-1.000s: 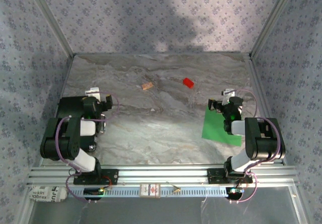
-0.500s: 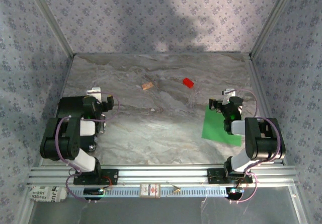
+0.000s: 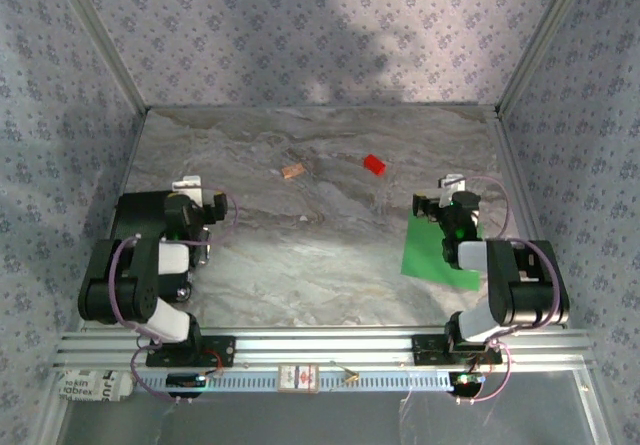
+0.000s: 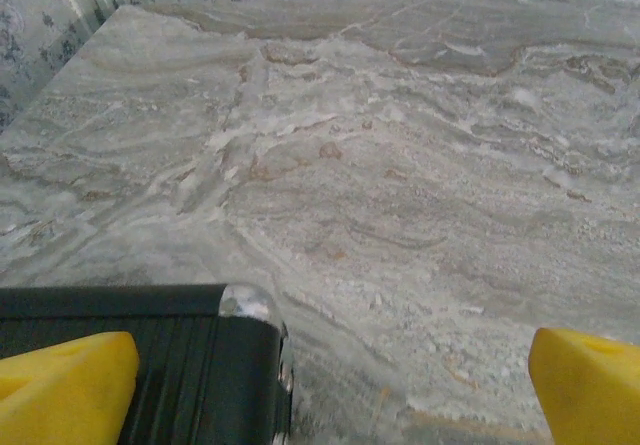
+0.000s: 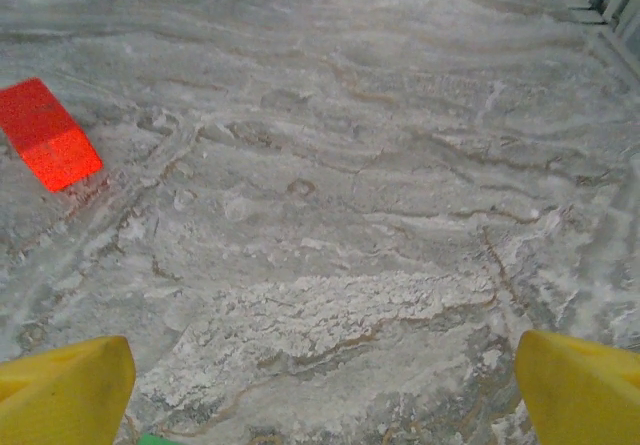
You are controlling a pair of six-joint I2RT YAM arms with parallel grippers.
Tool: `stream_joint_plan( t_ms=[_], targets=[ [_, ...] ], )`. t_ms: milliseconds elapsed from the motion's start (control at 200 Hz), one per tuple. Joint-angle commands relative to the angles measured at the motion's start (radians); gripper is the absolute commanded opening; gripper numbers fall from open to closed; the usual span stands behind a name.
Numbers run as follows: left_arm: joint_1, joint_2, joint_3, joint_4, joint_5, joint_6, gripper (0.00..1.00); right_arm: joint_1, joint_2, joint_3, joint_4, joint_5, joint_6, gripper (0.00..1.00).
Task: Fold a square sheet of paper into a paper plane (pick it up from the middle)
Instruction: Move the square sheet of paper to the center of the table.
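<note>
The square sheet of paper (image 3: 424,250) is bright green and lies flat and unfolded on the marble table, at the near right. Its right part is hidden under my right arm. My right gripper (image 3: 436,206) hovers over the sheet's far edge, open and holding nothing. In the right wrist view a sliver of the green sheet (image 5: 156,439) shows at the bottom, between the wide-apart yellow fingertips (image 5: 60,390) of the right gripper (image 5: 325,395). My left gripper (image 3: 214,205) is at the left of the table, far from the sheet. It is also open over the right edge of a black case.
A small red block (image 3: 374,164) (image 5: 47,133) lies beyond the right gripper. A tiny tan cork-like piece (image 3: 293,172) sits at the middle back. Patterned walls enclose three sides. An aluminium rail (image 3: 320,346) runs along the near edge. A black case sits by the left fingers.
My left gripper has edged slightly to the right. The right arm has barely shifted. The sheet has not moved.
</note>
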Motion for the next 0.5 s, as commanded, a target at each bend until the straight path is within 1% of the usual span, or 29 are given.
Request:
stream_joint_plan(
  t_ms=[0,45,70,115,160,205,225,235,260,285,325,365,405,460,495],
  targets=[
    [0.003,-0.137,0.059,-0.192,-0.047,-0.049,1.00,0.000,-0.112,0.077,-0.237,0.079,0.024,0.99],
    [0.004,-0.195,0.078,-0.263,-0.040,-0.068,1.00,0.000,-0.159,0.121,-0.373,0.112,0.054,0.99],
    [0.004,-0.226,0.086,-0.298,-0.034,-0.085,1.00,-0.002,-0.181,0.136,-0.423,0.118,0.067,0.99],
    [0.004,-0.285,0.103,-0.364,-0.032,-0.127,1.00,-0.006,-0.234,0.174,-0.565,0.128,0.118,0.99],
    [0.002,-0.345,0.135,-0.467,-0.043,-0.193,1.00,-0.014,-0.284,0.221,-0.725,0.134,0.190,0.99],
    [0.002,-0.396,0.168,-0.572,-0.070,-0.267,1.00,-0.030,-0.322,0.269,-0.892,0.140,0.312,0.99],
    [0.001,-0.415,0.184,-0.619,-0.083,-0.301,1.00,-0.041,-0.336,0.292,-0.972,0.105,0.381,0.99],
    [0.002,-0.424,0.192,-0.637,-0.089,-0.318,1.00,-0.050,-0.341,0.299,-0.994,0.092,0.387,0.99],
    [0.003,-0.444,0.214,-0.695,-0.102,-0.358,1.00,-0.071,-0.353,0.308,-1.049,0.009,0.392,0.99],
    [0.006,-0.463,0.236,-0.756,-0.093,-0.382,1.00,-0.096,-0.370,0.307,-1.075,-0.059,0.400,0.99],
    [0.009,-0.484,0.266,-0.820,-0.033,-0.380,1.00,-0.128,-0.395,0.286,-1.099,-0.160,0.432,0.99],
    [0.014,-0.497,0.293,-0.873,0.030,-0.376,1.00,-0.145,-0.410,0.265,-1.119,-0.231,0.473,0.99],
    [0.017,-0.500,0.320,-0.924,0.070,-0.396,1.00,-0.150,-0.415,0.255,-1.140,-0.296,0.484,0.99],
    [0.032,-0.493,0.352,-0.978,0.146,-0.434,1.00,-0.148,-0.408,0.250,-1.173,-0.342,0.492,0.99],
    [0.045,-0.486,0.361,-0.996,0.217,-0.450,1.00,-0.148,-0.399,0.250,-1.193,-0.352,0.501,0.99]
  ],
)
